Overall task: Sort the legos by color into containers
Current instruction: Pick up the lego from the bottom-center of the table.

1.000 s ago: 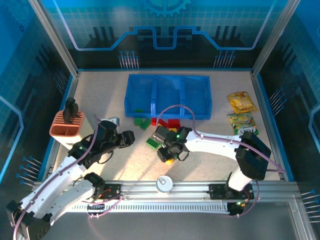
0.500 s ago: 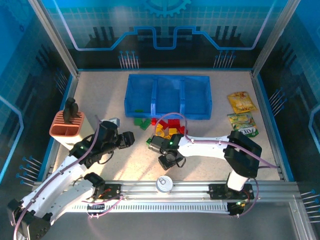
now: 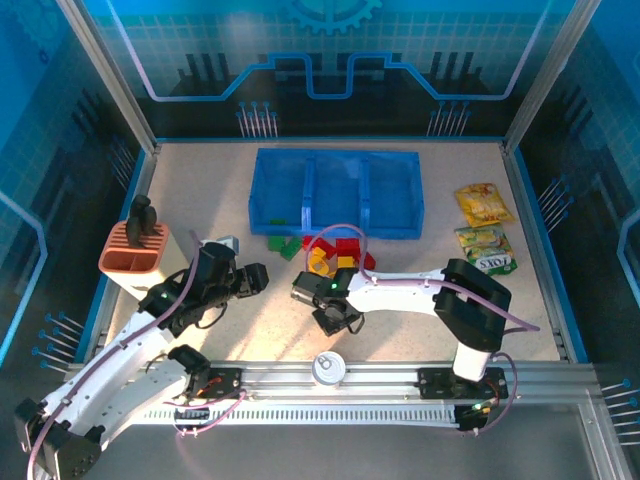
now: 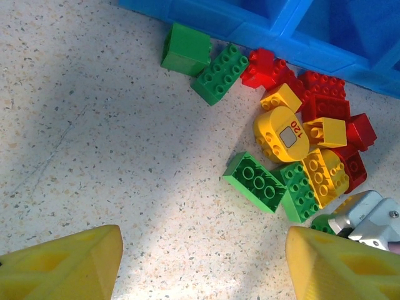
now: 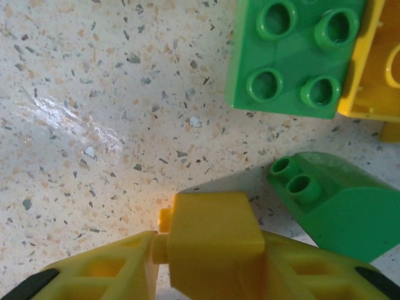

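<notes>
The legos (image 3: pixel 336 254) lie in a red, green and yellow pile just in front of the blue tray of containers (image 3: pixel 335 160). In the left wrist view the legos (image 4: pixel 294 147) lie ahead to the right, below the tray wall (image 4: pixel 262 34). My left gripper (image 4: pixel 200 269) is open over bare table, left of the pile (image 3: pixel 255 278). My right gripper (image 3: pixel 336 318) is at the pile's near edge. It is shut on a yellow lego (image 5: pixel 212 240), just above the table. A green flat brick (image 5: pixel 294 53) and a green sloped brick (image 5: pixel 337 203) lie close by.
A salmon ridged holder (image 3: pixel 133 258) with black handles stands at the left. One yellow and one green snack packet (image 3: pixel 483 203) lie at the right. A round white can stands at the front rail. Blue walls edge the table.
My right gripper has moved down and a little nearer to me, and its jaws have narrowed onto the yellow lego. The left arm has not moved.
</notes>
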Action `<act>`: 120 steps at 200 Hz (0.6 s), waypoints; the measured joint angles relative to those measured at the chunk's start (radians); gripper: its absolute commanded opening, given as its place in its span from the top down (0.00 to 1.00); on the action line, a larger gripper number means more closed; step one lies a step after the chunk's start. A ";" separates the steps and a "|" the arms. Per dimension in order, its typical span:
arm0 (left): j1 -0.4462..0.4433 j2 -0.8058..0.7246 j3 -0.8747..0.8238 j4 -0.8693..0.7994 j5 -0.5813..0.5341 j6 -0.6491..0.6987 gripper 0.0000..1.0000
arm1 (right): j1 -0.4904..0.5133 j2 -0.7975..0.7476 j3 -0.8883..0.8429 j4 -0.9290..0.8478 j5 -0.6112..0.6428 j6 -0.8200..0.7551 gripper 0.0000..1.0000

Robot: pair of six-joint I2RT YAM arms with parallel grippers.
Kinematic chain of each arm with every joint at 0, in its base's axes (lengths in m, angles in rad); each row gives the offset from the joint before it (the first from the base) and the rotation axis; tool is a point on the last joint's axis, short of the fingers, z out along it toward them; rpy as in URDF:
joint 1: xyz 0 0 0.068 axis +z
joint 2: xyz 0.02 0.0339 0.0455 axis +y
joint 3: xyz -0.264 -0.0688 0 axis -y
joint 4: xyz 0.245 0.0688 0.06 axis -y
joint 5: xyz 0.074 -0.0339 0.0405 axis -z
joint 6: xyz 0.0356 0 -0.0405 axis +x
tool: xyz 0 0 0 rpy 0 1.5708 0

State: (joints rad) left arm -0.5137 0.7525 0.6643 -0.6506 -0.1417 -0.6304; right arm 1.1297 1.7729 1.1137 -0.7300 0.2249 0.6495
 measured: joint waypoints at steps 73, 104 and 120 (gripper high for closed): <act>0.000 -0.011 0.000 -0.003 -0.003 0.000 0.30 | -0.033 -0.011 0.130 -0.040 0.014 -0.038 0.74; 0.000 -0.011 0.000 -0.003 -0.002 0.001 0.30 | -0.178 -0.038 0.270 -0.071 0.023 -0.108 0.74; 0.000 -0.015 0.000 -0.004 -0.002 0.001 0.30 | -0.271 -0.039 0.346 -0.074 0.022 -0.139 0.73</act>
State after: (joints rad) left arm -0.5137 0.7376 0.6643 -0.6548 -0.1432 -0.6292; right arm 0.8585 1.7340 1.4597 -0.8043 0.2466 0.5106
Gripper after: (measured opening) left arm 0.704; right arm 0.307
